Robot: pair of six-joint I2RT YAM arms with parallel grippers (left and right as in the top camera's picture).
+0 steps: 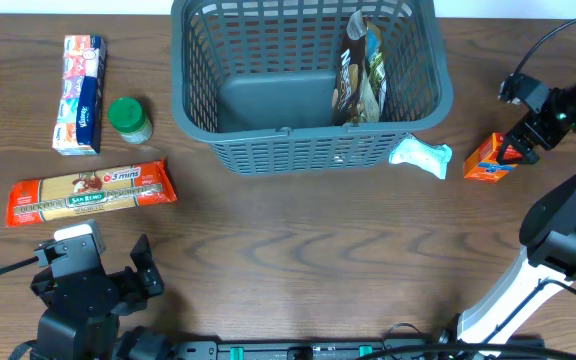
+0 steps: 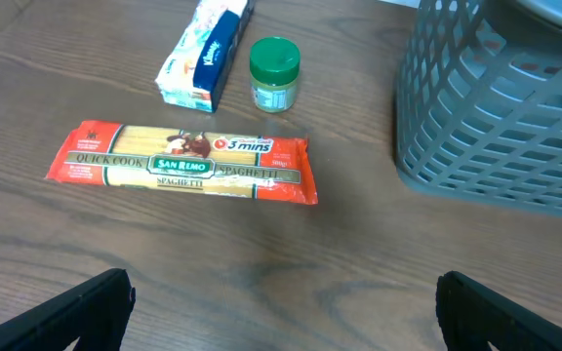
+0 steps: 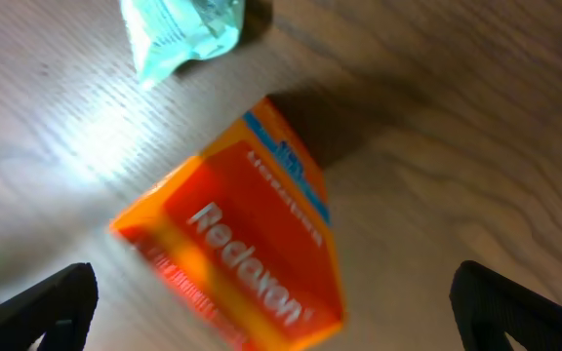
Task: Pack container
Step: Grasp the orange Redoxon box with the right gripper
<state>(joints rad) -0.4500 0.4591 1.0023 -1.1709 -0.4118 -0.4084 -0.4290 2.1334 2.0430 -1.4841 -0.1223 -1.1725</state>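
The dark grey-blue basket stands at the back middle of the table; a brown snack bag leans inside it at the right. Its lattice wall shows in the left wrist view. My right gripper is open, hovering over an orange Redoxon box, which lies between its fingers in the right wrist view. My left gripper is open and empty at the front left, short of a red spaghetti pack.
A pale green sachet lies by the basket's front right corner. A green-lidded jar and a tissue pack sit at the far left.
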